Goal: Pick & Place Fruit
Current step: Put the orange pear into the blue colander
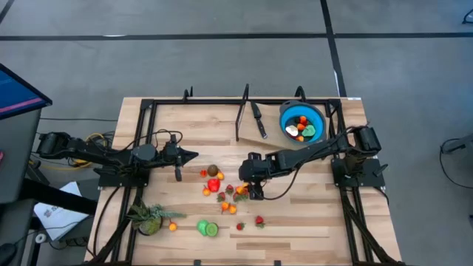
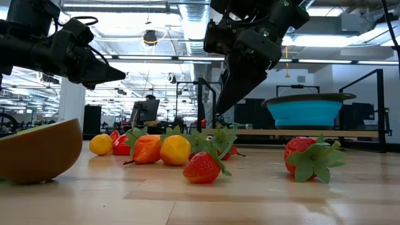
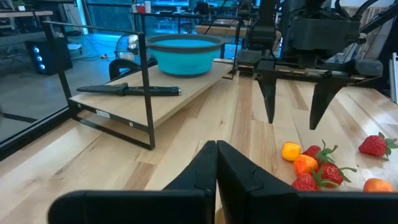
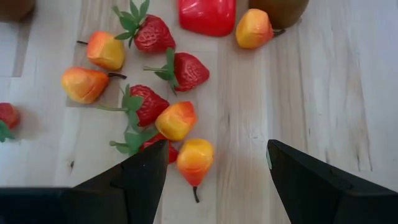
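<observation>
My right tool [image 4: 214, 168] hangs with fingers apart over the fruit cluster on the bench [image 1: 310, 222]. An orange-yellow toy pear [image 4: 194, 158] lies between them, nearer one finger, stem toward me. My left tool [image 1: 191, 155], fingers together, waits farther off.

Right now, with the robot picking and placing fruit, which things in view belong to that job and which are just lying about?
Belong to the job:
- fruit clustered mid-table, and the toy pineapple
- blue bowl, some fruit already inside
- right gripper, open above an orange-yellow fruit

Just lying about:
- knife beside the bowl
- left gripper, shut, waiting
</observation>
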You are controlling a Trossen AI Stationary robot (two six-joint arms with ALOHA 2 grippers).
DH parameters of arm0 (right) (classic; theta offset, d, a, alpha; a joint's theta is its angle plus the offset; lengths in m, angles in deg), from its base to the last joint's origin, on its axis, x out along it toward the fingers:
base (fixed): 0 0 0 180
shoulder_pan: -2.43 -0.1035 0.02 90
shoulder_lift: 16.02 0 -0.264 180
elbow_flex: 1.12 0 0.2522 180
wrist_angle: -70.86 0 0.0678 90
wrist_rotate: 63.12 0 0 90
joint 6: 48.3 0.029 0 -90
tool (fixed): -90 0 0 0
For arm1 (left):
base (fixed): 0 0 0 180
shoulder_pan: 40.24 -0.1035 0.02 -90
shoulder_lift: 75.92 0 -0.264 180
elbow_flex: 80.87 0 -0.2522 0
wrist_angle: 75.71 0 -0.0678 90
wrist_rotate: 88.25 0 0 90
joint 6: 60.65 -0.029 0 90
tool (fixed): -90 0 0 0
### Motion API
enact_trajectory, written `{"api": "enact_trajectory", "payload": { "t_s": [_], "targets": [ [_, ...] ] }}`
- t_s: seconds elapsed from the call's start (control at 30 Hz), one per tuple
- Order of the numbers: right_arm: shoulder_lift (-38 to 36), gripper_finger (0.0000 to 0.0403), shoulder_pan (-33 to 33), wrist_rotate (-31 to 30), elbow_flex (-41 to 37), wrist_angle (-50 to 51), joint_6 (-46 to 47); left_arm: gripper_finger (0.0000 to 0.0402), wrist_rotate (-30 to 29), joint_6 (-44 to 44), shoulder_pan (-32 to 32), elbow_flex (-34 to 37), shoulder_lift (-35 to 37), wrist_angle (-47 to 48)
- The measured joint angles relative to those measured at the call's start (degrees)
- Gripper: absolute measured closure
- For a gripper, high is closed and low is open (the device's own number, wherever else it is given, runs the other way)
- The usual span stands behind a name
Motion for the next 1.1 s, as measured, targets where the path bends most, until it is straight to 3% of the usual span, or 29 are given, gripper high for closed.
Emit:
{"api": "enact_trajectory", "payload": {
  "t_s": [1.1],
  "targets": [
    [1.3, 0.0138, 1.5, -0.2, -0.4, -6.3, 0.2, 0.0401, 0.0, -0.1, 0.0, 0.0, 0.0, 0.0]
  ]
}}
